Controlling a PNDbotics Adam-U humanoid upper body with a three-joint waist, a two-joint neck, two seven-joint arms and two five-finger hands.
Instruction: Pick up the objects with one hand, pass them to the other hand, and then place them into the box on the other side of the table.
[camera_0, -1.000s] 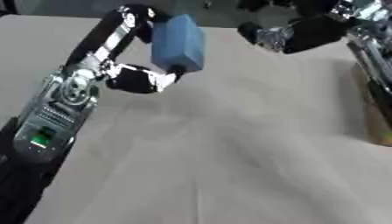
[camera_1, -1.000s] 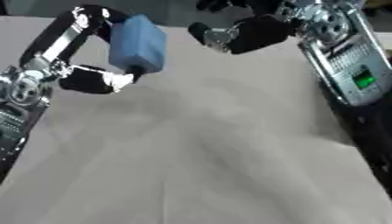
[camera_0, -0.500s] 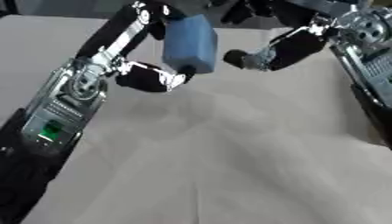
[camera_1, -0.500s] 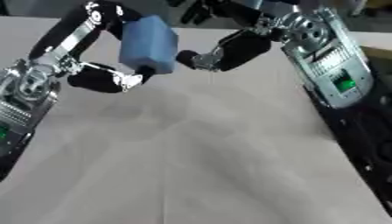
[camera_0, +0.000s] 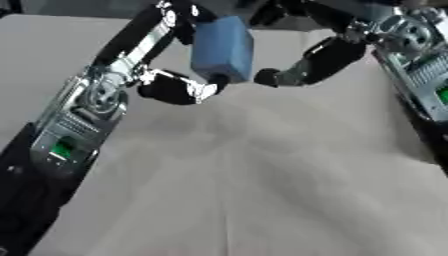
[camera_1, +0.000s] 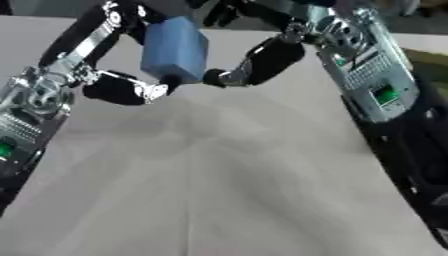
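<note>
Your left hand (camera_0: 179, 87) has its fingers and thumb curled round the blue block (camera_0: 222, 49), holding it upright in the air above the far part of the desk (camera_0: 262, 190), with nothing under it. Your right hand (camera_1: 254, 65) is reaching in from the other side, fingers half bent and gripping nothing, one fingertip right beside the block's lower corner; whether it is touching, you cannot tell from here. The step in hand looks like the handover, so keep the left hand steady and let the right do the travelling. Bring the right hand's fingers round the free right and upper faces of the block, away from where the left fingers sit, so the two grips do not crowd each other. Release the left hand only once the right has closed on it, because a slip here drops the block to the desk. The box is partly in view at the right edge, behind your right arm.
</note>
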